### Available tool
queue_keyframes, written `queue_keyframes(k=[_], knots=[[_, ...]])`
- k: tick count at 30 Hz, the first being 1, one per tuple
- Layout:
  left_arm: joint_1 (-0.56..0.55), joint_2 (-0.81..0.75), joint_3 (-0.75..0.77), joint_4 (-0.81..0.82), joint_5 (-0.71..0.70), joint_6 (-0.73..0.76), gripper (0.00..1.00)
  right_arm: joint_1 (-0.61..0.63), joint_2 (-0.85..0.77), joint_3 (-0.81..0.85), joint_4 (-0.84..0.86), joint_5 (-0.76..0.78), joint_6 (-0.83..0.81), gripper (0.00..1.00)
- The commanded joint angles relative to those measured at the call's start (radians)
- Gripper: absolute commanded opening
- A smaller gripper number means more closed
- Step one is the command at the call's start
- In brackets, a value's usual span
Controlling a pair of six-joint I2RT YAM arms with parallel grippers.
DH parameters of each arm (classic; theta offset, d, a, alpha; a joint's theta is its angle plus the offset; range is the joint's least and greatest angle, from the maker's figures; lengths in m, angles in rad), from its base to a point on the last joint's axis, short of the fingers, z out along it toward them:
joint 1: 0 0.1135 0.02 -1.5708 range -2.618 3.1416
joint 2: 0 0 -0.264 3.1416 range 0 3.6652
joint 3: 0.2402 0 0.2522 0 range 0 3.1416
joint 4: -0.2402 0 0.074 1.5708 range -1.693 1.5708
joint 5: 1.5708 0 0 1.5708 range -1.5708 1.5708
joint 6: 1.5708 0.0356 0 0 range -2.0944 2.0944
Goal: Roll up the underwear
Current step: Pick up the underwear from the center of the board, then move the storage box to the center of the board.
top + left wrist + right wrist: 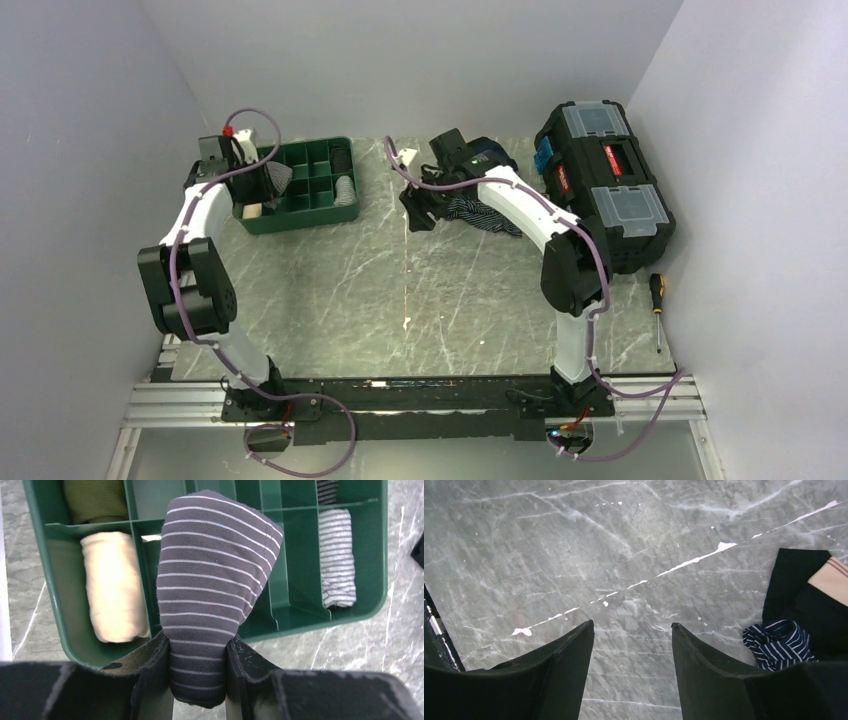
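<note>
While left claw (pixel 197 641) grips the underwear (pixel 215 570), soft grey white-pinstriped roll, perhaps jersey, right claw (pixel 631 626) splayed apart

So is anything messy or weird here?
A screwdriver lies loose by the table's right edge, beside the toolbox instead of inside it. By the right gripper, clothes sit in a crumpled heap. The left gripper's striped roll looks tidy.
</note>
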Motion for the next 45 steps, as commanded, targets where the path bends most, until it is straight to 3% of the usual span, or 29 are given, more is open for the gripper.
queue_keyframes(k=[1, 8, 13, 21, 29, 45], knots=[[0.009, 0.049, 0.097, 0.049, -0.013, -0.072, 0.00, -0.003, -0.013, -0.030, 0.038, -0.017, 0.016, 0.60], [0.010, 0.220, 0.281, -0.002, -0.081, -0.111, 0.00, -0.003, -0.018, -0.074, 0.044, -0.014, 0.007, 0.60], [0.010, 0.266, 0.310, -0.013, -0.076, -0.135, 0.00, -0.003, -0.016, -0.100, 0.045, -0.010, 0.000, 0.60], [0.009, 0.204, 0.128, 0.028, -0.049, -0.123, 0.00, -0.003, -0.016, -0.130, 0.053, -0.014, -0.009, 0.60], [0.009, 0.175, 0.040, 0.006, -0.032, -0.092, 0.00, -0.004, -0.022, -0.137, 0.043, -0.015, -0.012, 0.60], [0.009, -0.121, -0.226, -0.047, -0.053, 0.109, 0.00, -0.004, -0.067, -0.192, 0.057, -0.013, -0.011, 0.61]])
